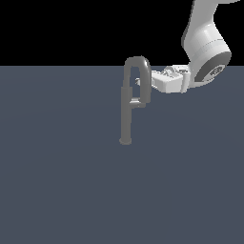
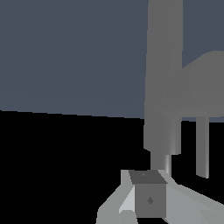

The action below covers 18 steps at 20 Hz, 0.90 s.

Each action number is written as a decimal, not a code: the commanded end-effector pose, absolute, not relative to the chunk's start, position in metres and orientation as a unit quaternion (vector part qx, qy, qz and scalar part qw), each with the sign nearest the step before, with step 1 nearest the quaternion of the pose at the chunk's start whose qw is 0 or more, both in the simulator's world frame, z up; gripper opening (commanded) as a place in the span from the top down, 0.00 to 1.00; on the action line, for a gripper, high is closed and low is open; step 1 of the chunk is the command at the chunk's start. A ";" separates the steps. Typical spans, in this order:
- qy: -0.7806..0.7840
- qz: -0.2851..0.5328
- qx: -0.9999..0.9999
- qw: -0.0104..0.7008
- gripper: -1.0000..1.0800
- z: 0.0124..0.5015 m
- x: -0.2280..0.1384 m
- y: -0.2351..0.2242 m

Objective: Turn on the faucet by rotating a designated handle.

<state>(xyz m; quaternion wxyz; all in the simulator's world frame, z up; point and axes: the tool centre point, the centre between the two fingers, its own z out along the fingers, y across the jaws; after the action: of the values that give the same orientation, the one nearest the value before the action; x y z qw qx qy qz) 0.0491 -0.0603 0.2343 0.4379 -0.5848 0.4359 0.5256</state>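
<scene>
Dark slate floor under a black backdrop, with the gripper at the faucet

Seen from the exterior view, the faucet (image 1: pixel 127 107) stood upright on the floor (image 1: pixel 57 181), its arched spout curving over toward the exterior view's right; the gripper (image 1: pixel 148 83) reached in sideways from that side, its tip against or just beside the descending spout tube, while the handle (image 1: pixel 137 103) jutted out lower down, below the fingers, so the turn looked not yet begun and the whole rotation left to do. Seen from the wrist view, one finger (image 2: pixel 148 199) showed in front of the camera with grey faucet (image 2: pixel 164 78) tubing rising close beyond it; whether the jaws were open or closed on anything I could not tell, nor whether the handle lay between them
</scene>
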 end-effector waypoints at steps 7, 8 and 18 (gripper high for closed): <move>0.453 0.543 -0.542 0.454 1.00 0.211 0.052 -0.060; 0.453 0.543 -0.541 0.454 1.00 0.210 0.052 -0.060; 0.452 0.542 -0.543 0.454 1.00 0.215 0.045 -0.061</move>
<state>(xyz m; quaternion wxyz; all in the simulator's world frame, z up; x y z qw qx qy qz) 0.0479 -0.0600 0.2135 0.4535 -0.5433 0.4524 0.5427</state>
